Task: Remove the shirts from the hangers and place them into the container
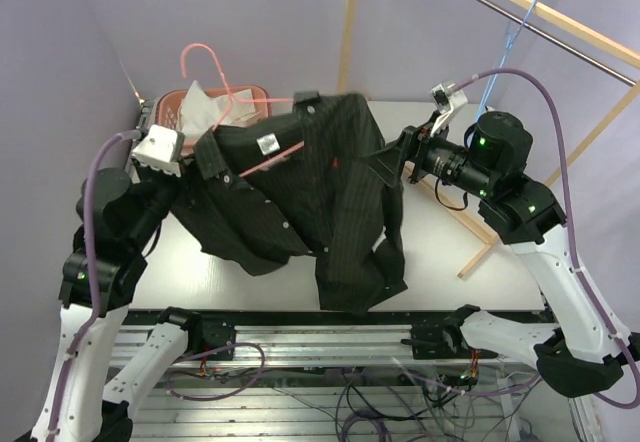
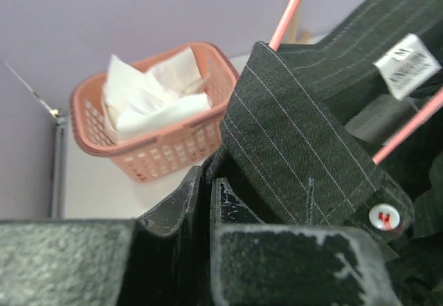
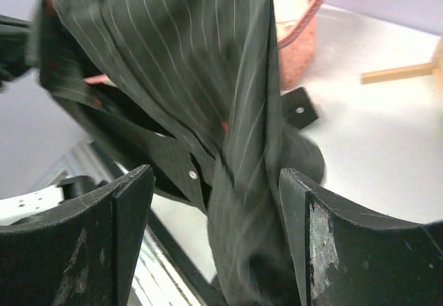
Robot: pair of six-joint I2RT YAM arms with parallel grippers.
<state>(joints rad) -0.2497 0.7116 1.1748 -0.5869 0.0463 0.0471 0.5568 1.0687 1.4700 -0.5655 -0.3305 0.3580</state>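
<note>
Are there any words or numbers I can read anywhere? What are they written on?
White neck tag inside the dark striped shirt: printed lines, too blurred to read.
Orange basket and pink hanger: no writing shows.
Nothing else in any view can be read.

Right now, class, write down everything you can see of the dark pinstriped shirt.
The dark pinstriped shirt is a woven button-up with fine pale stripes, a collar, a white neck label and white buttons sewn with red thread. It hangs open and crumpled above the white table, its hem drooping to the near edge. The pink hanger runs through its neck. The left gripper is shut on fabric below the collar; the open right gripper straddles a hanging fold.
</note>
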